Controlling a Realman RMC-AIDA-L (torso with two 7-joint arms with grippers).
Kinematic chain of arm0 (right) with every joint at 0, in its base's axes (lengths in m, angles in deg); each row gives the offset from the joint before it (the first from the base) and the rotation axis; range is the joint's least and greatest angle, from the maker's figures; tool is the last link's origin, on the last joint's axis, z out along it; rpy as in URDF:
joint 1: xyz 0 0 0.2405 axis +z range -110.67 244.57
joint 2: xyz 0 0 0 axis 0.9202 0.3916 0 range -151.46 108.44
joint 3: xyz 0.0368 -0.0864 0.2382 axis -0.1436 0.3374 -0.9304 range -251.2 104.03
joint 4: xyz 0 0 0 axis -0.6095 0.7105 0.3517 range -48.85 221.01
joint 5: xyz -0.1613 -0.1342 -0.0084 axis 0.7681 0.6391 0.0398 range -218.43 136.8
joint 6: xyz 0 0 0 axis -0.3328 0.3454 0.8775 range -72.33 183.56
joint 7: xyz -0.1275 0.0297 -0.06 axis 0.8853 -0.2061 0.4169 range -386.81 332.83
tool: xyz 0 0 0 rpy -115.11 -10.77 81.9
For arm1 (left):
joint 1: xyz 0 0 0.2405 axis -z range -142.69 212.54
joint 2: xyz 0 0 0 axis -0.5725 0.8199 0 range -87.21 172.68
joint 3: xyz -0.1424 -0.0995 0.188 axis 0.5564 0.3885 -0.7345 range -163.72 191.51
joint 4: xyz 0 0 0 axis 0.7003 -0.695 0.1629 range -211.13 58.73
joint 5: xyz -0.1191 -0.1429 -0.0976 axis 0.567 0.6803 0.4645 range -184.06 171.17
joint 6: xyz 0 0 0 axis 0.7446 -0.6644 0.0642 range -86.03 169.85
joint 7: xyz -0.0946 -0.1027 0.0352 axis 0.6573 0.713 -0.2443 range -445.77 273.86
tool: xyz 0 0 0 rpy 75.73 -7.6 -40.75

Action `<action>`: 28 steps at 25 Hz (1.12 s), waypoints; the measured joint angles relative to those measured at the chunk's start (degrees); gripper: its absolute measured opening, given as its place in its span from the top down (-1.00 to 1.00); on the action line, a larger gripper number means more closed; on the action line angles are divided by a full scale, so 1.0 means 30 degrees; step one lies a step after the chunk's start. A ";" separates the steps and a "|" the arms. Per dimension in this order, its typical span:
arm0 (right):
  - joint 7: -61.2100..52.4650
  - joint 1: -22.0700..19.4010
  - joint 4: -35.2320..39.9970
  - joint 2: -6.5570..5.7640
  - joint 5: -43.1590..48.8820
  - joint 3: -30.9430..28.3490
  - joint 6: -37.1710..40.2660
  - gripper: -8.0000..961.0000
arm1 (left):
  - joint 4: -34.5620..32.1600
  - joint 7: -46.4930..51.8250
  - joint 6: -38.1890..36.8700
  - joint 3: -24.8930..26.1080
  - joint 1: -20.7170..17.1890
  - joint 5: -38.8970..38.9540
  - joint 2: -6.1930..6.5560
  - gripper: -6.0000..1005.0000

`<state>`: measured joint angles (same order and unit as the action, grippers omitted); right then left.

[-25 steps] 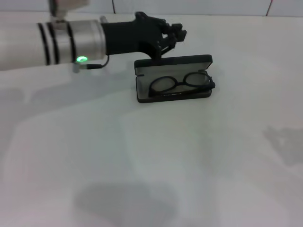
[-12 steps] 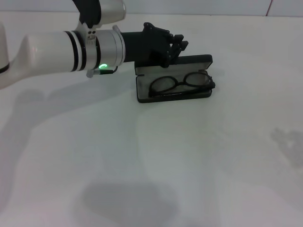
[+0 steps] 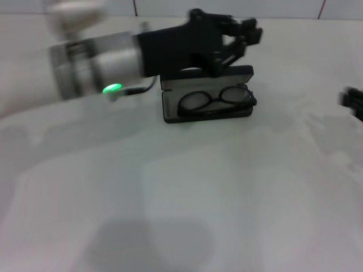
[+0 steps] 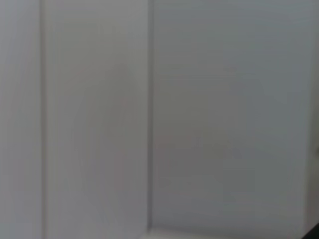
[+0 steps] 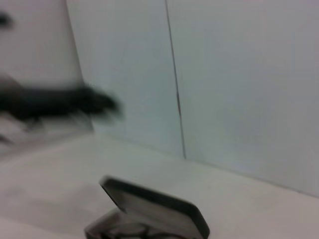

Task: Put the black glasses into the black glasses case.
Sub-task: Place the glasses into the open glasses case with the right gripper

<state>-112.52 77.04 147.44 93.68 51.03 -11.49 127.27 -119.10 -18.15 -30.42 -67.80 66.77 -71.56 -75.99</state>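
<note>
Lying in the case: the black glasses (image 3: pixel 215 100) are seen folded inside the black glasses case (image 3: pixel 207 94), lenses up against the light lining, frame between the case walls.
Case: one black glasses case is set open on the white table (image 3: pixel 181 192), its lid raised at the far side.
Head view: the left gripper (image 3: pixel 241 37) is shown above and just behind the raised lid, reached in from the left on a silver arm with a green light (image 3: pixel 111 88); whether it touches the lid cannot be told.
Left gripper fingers: nothing is seen held between them; how far they are parted cannot be told through the motion blur.
Right gripper: only a dark sliver (image 3: pixel 354 102) is caught at the right edge of the head view, well apart from the case; its fingertips are shown blurred.
Right wrist view: the case (image 5: pixel 149 211) is seen from its side with the lid tilted up, a wall panel seam (image 5: pixel 175 84) behind it, and a blurred dark shape, taken for the left gripper (image 5: pixel 60 102), above and beyond it.
Left wrist view: only pale wall panels with a vertical seam (image 4: pixel 150 114) are shown; neither glasses nor case appears.
Count: one pair of glasses, one case, two grippers.
</note>
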 joint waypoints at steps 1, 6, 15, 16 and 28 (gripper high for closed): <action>-0.0024 0.0657 -0.0130 0.0001 0.0396 0.0877 -0.1285 0.78 | -0.0199 -0.0002 -0.0497 0.0073 -0.0280 0.0177 0.0003 0.68; -0.0104 0.2908 -0.1083 0.0062 0.1644 0.2619 -0.3987 0.78 | -0.0455 0.0097 -0.6813 0.2507 -0.2875 0.1015 -0.0143 0.68; -0.2442 0.6199 -0.3088 0.0083 0.3718 0.2803 -0.4728 0.78 | 0.2259 -0.0182 -1.0605 0.4015 -0.3887 0.0960 0.0142 0.69; -0.2661 0.6303 -0.3164 0.0085 0.3984 0.2805 -0.4811 0.78 | 0.2429 -0.0278 -1.0608 0.4079 -0.3888 0.0962 0.0127 0.69; -0.4805 0.6268 -0.3051 -0.0067 0.5279 0.2713 -0.3974 0.78 | 0.3775 -0.1354 -1.0481 0.4688 -0.3534 0.0888 -0.0036 0.69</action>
<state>-126.93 95.84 138.28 93.48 66.87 -3.35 115.35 -107.77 -22.22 -61.86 -53.74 56.17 -68.90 -76.10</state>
